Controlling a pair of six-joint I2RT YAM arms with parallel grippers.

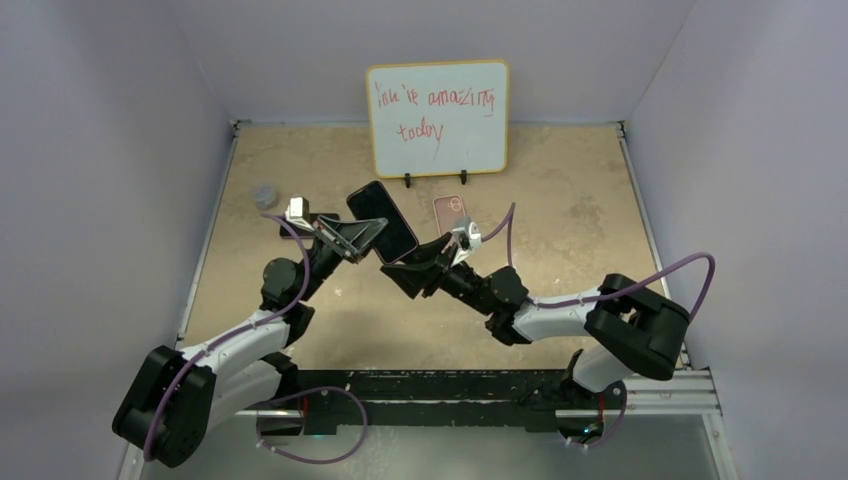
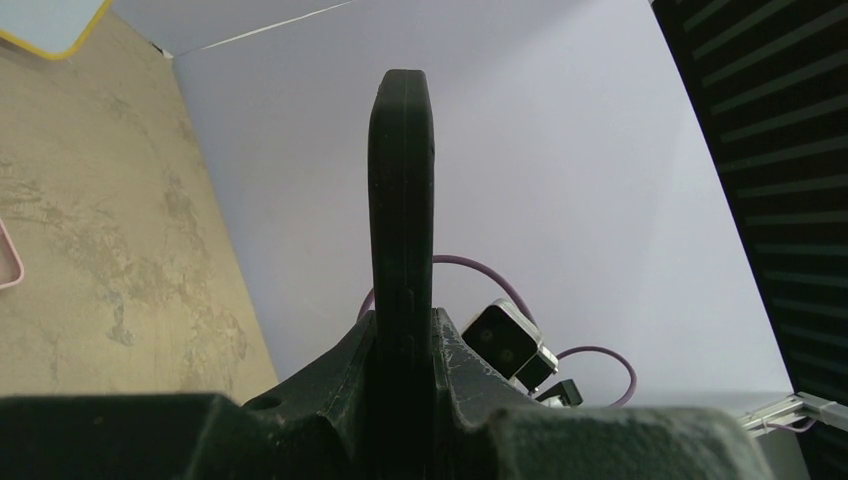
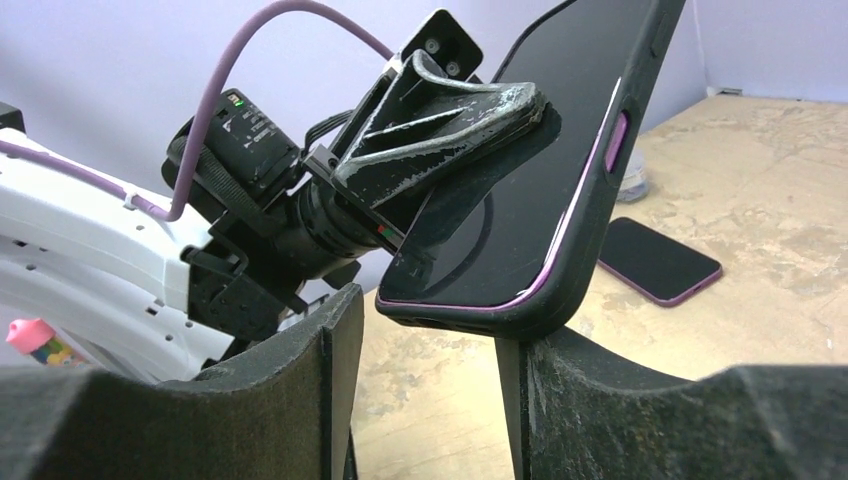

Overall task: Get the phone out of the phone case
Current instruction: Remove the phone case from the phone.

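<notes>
The phone (image 1: pixel 382 220) sits in a black phone case (image 3: pixel 590 250) and is held in the air over the middle of the table. Its dark screen (image 3: pixel 540 170) has a thin purple rim showing inside the case edge. My left gripper (image 1: pixel 362 236) is shut on the cased phone's flat faces, which the left wrist view shows edge-on as a black case (image 2: pixel 402 200) between the jaws. My right gripper (image 3: pixel 428 335) is open just under the case's lower end, whose corner lies right at the tip of the right-hand finger (image 3: pixel 600 400).
A second phone-like slab with a pink-purple rim (image 1: pixel 450 210) lies flat on the table (image 1: pixel 560 200) behind the grippers. A small whiteboard (image 1: pixel 437 118) stands at the back. A grey round object (image 1: pixel 264 193) sits near the left wall.
</notes>
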